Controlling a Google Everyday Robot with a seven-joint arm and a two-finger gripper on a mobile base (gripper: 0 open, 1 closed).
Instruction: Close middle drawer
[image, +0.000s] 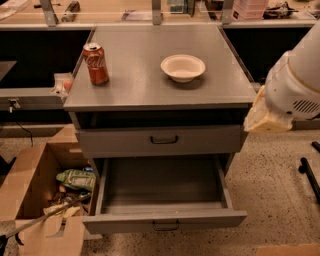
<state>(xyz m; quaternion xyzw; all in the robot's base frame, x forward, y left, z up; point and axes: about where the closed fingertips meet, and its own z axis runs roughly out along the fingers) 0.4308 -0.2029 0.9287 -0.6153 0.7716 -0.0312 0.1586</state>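
The middle drawer (165, 220) is pulled far out of the grey cabinet (160, 95). Its deep grey tray is empty, and its low front panel carries a small dark bar handle (165, 226). Above it, the drawer with the taller front panel (160, 141) is shut. The lowest drawer is hidden under the open one. My white arm (295, 85) with a cream part (264, 119) hangs at the cabinet's right side, level with the top. My gripper is in view.
A red soda can (96, 63) and a white bowl (183, 67) stand on the cabinet top. An open cardboard box (35, 195) with rubbish sits on the floor to the left of the drawer. A dark bar (309, 177) lies on the floor at right.
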